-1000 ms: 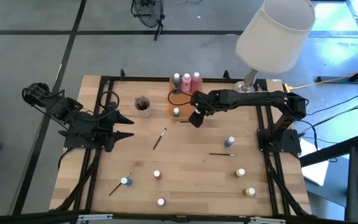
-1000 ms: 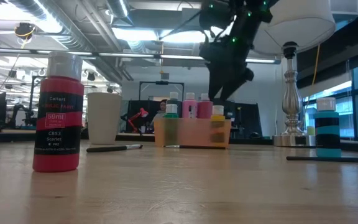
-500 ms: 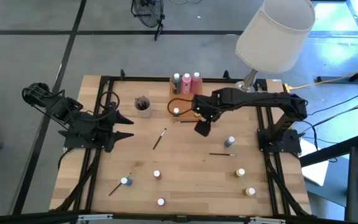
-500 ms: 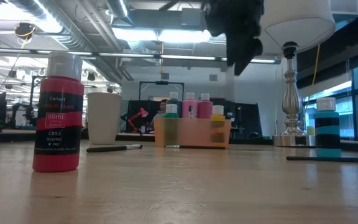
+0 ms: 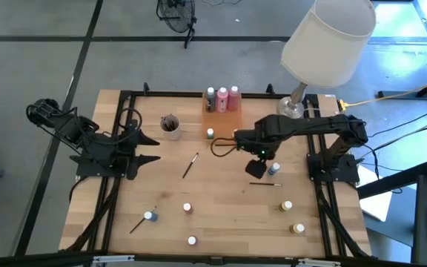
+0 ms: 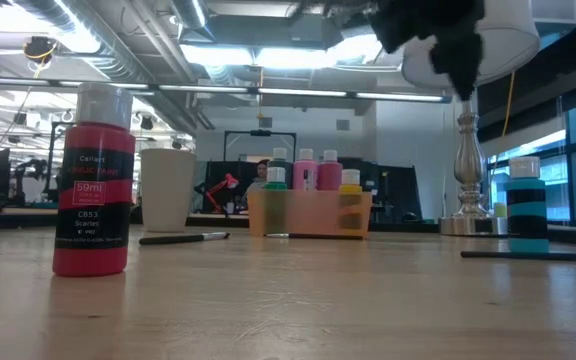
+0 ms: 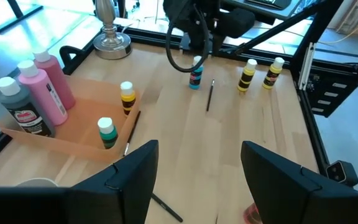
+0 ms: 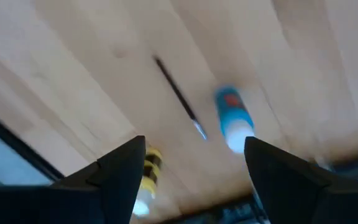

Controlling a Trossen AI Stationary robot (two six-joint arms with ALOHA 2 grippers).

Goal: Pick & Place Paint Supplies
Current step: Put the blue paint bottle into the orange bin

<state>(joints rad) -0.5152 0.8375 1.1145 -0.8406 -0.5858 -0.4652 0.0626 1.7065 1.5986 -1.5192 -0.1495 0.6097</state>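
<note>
Two arms show from above: the left gripper (image 5: 148,150) waits over the table's left side with fingers spread and nothing in them, while the right gripper (image 5: 256,169) hangs right of centre, just beside a blue paint pot (image 5: 273,170) and a dark paintbrush (image 5: 265,184). Three squeeze bottles (image 5: 222,98) stand in the orange tray (image 5: 215,119) at the far edge, and a white cup (image 5: 170,127) sits left of it. More paint pots dot the near part of the table (image 5: 228,208), with another paintbrush (image 5: 190,165) near the middle.

From table height, a red paint pot (image 6: 93,180) stands close on the left, the tray is in the middle distance, and the blue pot stands on the right with the right arm high above.

Past the left wrist's parted fingers (image 7: 134,180), the tray holds green and yellow pots beside the bottles.

Between the right wrist's parted, empty fingers (image 8: 120,174), the blue pot and the brush lie on the wood, apart from them.
</note>
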